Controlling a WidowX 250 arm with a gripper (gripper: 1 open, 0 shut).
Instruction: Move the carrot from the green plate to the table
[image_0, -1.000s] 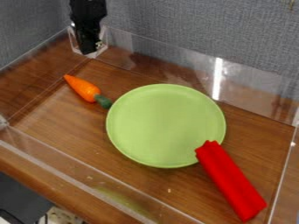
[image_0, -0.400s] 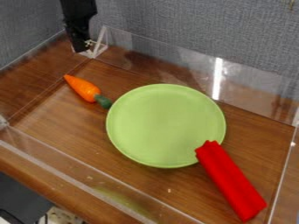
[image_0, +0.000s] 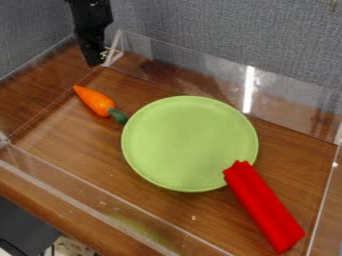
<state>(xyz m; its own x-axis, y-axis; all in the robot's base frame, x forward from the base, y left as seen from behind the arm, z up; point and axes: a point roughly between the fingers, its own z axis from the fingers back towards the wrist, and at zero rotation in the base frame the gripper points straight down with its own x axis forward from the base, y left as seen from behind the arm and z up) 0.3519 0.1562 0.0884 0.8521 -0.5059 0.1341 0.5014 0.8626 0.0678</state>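
While the brown wood-grain tabletop ran out to its clear acrylic walls, the round green plate sat on it, the widest thing there. A long red block leaned its upper end against the plate's lower right rim. In the far left corner hung the dark hand, its fingers together, touching neither carrot nor plate. The orange carrot lay on the tabletop, off the plate, its dark green stub near the plate's left rim.
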